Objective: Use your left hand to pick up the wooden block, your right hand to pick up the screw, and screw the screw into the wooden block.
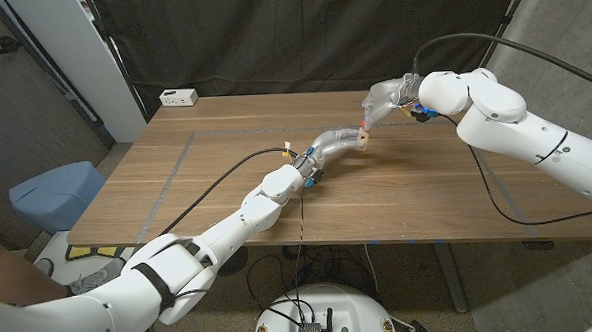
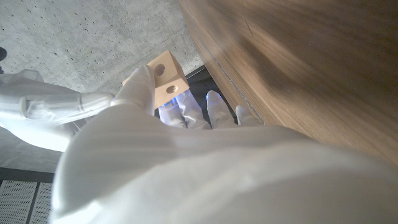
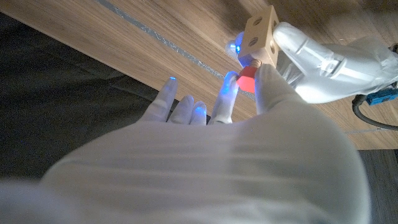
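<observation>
While the left hand [image 1: 337, 142] holds the block [image 1: 361, 137] up off the desk [image 1: 227, 179], holes exposed, the right hand [image 1: 388, 94] pinches the red-headed screw [image 3: 247, 79] against it, apparently for threading.

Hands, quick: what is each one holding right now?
Left hand: holds the wooden block.
Right hand: pinches the red-headed screw against the block.
</observation>
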Available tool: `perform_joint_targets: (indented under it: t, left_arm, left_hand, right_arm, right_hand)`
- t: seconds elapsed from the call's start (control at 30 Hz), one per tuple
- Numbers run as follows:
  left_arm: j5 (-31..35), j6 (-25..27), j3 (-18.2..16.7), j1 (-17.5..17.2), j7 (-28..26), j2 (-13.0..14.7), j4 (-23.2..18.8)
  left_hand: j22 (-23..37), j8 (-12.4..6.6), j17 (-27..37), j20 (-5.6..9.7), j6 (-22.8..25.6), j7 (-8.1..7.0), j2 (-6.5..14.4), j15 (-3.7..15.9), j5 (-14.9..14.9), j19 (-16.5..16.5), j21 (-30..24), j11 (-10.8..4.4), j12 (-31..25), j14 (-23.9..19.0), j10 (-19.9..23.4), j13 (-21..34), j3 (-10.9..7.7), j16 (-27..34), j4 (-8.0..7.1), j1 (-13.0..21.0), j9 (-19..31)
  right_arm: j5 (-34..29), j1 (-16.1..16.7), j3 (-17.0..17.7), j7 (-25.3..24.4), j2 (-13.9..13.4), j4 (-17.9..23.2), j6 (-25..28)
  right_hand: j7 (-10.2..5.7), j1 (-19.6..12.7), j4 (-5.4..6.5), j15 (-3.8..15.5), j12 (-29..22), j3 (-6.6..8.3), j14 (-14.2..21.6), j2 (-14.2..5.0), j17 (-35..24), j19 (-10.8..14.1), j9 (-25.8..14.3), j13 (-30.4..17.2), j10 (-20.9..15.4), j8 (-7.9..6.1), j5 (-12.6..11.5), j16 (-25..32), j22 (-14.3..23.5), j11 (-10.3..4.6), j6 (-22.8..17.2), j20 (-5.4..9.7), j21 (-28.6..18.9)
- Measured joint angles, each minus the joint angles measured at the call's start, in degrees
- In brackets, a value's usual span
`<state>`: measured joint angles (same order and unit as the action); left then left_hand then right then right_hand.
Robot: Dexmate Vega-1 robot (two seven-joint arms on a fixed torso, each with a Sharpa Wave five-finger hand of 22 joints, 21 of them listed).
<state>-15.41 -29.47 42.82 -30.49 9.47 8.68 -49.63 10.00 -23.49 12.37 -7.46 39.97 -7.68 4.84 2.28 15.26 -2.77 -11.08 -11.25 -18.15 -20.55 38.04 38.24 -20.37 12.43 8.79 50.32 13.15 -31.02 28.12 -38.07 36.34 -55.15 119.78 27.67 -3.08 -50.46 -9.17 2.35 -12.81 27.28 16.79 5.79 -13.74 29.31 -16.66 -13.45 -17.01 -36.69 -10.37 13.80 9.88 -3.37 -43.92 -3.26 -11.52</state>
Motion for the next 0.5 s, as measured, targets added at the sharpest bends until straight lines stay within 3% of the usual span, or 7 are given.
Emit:
perform_joint_targets:
  t: [0.5]
  left_arm:
    - [0.1, 0.7, 0.0, -0.6, -0.2, 0.5, -1.3]
  left_hand:
    - [0.0, 0.0, 0.0, 0.0, 0.0, 0.0, 0.0, 0.0, -0.1, 0.0, 0.0, 0.0, 0.0, 0.0, 0.0, 0.0, 0.0, 0.0, 0.0, 0.0, 0.0]
  right_arm:
    - [-0.6, 1.2, 0.3, -0.5, -0.4, 1.2, 0.9]
  right_hand:
    - [0.25, 0.0, 0.41, 0.0, -0.3, -0.42, 0.6, -0.48, -0.3, 0.7, -0.3, 0.0, -1.4, -1.25, 0.0, 0.2, 0.0, -0.13, -1.7, 0.08, 0.0]
